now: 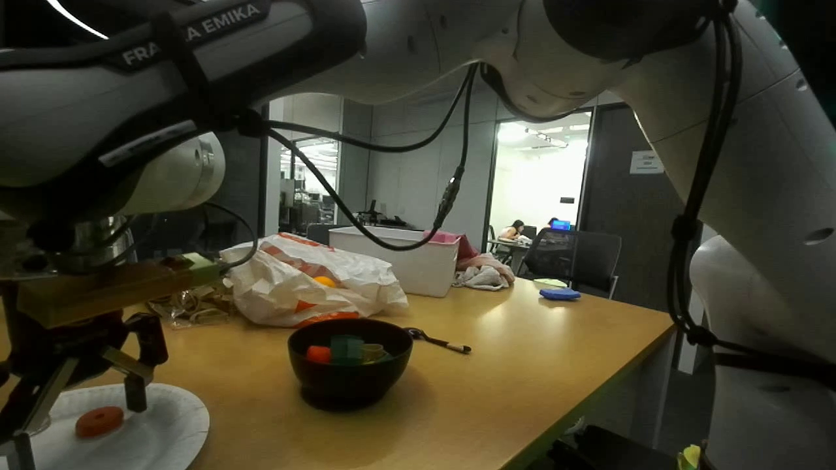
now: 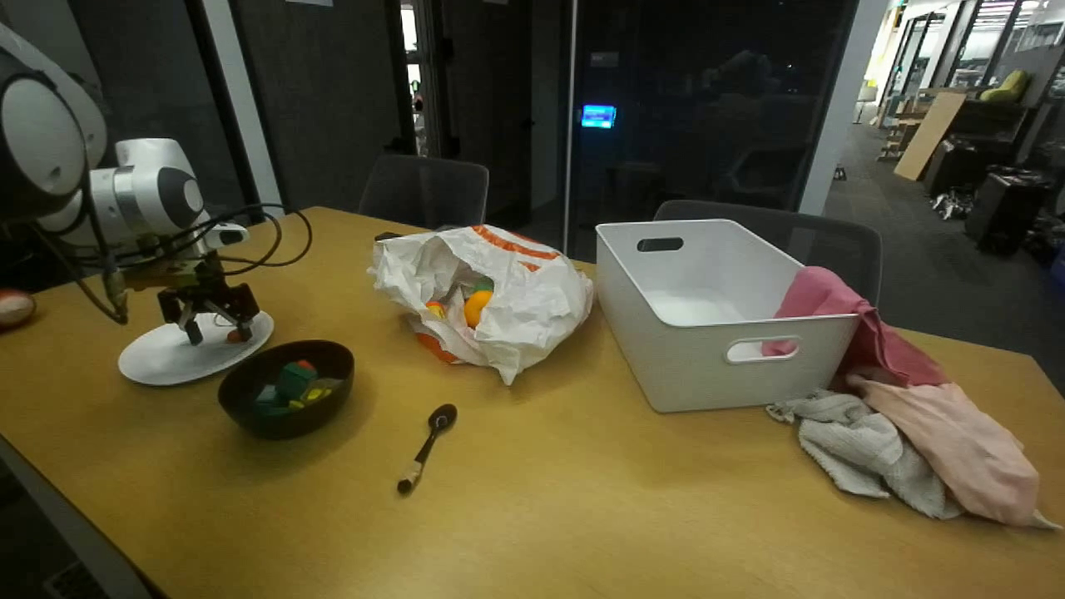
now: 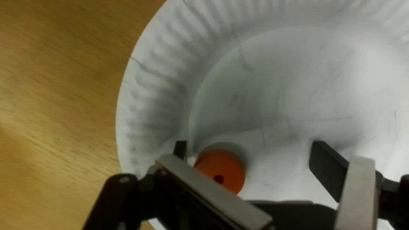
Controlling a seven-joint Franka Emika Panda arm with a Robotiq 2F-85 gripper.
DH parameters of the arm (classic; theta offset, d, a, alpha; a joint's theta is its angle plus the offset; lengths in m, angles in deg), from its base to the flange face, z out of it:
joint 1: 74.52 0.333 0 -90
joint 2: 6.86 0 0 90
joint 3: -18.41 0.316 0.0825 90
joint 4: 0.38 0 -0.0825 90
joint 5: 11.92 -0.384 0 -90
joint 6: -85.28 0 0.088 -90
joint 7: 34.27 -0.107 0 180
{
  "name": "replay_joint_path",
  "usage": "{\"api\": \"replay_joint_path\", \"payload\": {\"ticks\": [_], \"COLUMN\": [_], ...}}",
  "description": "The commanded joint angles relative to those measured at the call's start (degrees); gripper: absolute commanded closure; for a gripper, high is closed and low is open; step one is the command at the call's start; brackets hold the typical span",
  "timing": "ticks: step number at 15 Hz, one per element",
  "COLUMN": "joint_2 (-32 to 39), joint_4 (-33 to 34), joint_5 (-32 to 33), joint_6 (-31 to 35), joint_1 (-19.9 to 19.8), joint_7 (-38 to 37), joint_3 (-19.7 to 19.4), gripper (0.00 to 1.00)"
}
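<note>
A black bowl (image 2: 287,423) stands on the desk (image 2: 541,482) near the white paper plate (image 2: 158,363), the nearest obstacle to the claw (image 3: 250,150). It holds a green block (image 2: 295,380), a yellow piece (image 2: 314,394) and a red piece (image 1: 319,354). A dark spoon (image 2: 424,449) with a pale band near its handle's end lies past the bowl. Beyond the bowl, in both exterior views, slumps a crumpled white bag (image 2: 532,291) with orange print; its mouth bares a rounded orange thing (image 2: 477,308). Farther along stands a white bin (image 2: 707,366) with a pink cloth (image 2: 819,301) draped over its edge, and a grey cloth (image 2: 849,433) and a pale pink cloth (image 2: 957,441) lie bunched beside it. In an exterior view, a flat blue thing (image 1: 560,294) rests near the desk's edge.

The disc (image 3: 222,167) is squat, round and orange-red, plain-faced, with a small dark hole in the middle of its top.

It lies flat on the plate near the fluted rim, between the claw's fingers (image 3: 329,169): just beside the left-hand one in the wrist view, whose link hides part of the disc, and well apart from the opposite one. Whether the nearer finger touches it cannot be told. The claw is released, its jaws spread wide, low over the plate.
</note>
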Motion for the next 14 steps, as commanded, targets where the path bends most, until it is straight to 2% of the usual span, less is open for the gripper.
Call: {"api": "replay_joint_path", "payload": {"ticks": [1,2,4,10,14], "joint_2": [1.09,1.15,1.25,1.06,-0.54], "joint_4": [2.92,2.97,3.01,3.05,2.68], "joint_5": [0.89,0.97,1.26,1.54,1.62], "joint_6": [-1.17,-1.26,-1.40,-1.67,-4.90], "joint_1": [1.16,1.20,1.19,0.83,1.37], "joint_7": [0.30,0.51,0.93,1.91,1.54], "joint_3": [-0.78,-0.85,-0.98,-1.25,-1.24], "gripper": [0.05,0.25,0.32,0.81,0.83]}}
